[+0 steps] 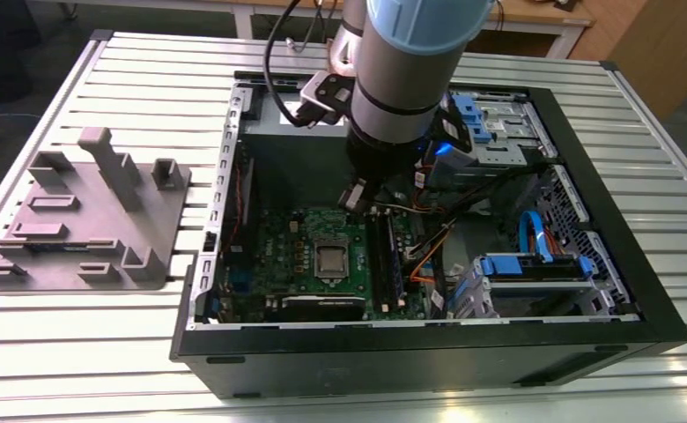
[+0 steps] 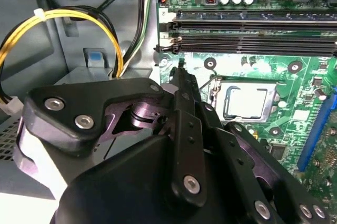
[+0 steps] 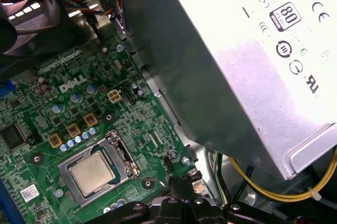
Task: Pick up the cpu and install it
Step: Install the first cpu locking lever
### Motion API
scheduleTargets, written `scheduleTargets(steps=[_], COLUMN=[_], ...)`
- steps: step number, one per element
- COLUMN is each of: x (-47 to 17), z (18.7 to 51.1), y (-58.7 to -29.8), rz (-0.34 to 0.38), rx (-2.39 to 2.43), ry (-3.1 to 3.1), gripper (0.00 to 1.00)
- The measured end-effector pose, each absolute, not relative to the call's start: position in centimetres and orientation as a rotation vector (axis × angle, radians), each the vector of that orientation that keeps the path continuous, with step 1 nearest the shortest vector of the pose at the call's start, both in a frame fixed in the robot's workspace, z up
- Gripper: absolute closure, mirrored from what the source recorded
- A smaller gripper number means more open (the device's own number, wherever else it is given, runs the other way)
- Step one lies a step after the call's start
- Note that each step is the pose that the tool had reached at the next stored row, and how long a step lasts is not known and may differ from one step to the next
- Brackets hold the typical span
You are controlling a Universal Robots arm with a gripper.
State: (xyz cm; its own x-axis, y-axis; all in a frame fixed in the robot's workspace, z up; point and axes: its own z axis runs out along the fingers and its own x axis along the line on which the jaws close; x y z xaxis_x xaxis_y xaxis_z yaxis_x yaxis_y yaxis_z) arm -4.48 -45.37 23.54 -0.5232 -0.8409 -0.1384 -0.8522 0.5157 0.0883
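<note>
One arm, reaching down into the open computer case point(image 1: 625, 291) from above; I see the gripper point(image 1: 361, 196) low over the motherboard point(image 1: 284, 256), toward the far side of the board. Gripper fingers point(image 2: 181, 84) look pressed together with nothing between them, so I read it as closed and empty. The cpu point(image 1: 330, 257) already sits in its socket point(image 3: 124, 153) on the motherboard, silvery top up; I see it in both wrist views too point(image 2: 247, 101) point(image 3: 93, 174), just beside the fingertips, not touching. Power supply box point(image 3: 247, 71) sits close by the socket. Grey fixture block point(image 1: 85, 220) lies on the table point(image 1: 73, 352), at the exterior view's left of the case.
</note>
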Motion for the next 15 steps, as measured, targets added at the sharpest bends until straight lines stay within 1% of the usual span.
scheduleTargets(steps=[6, 15], x=[-4.48, -4.80], z=[23.53, 23.53], y=[-45.60, -46.32], rz=[0.202, 0.200], rx=[-1.497, -1.511], ry=[2.674, 2.667], gripper=[0.90, 0.90])
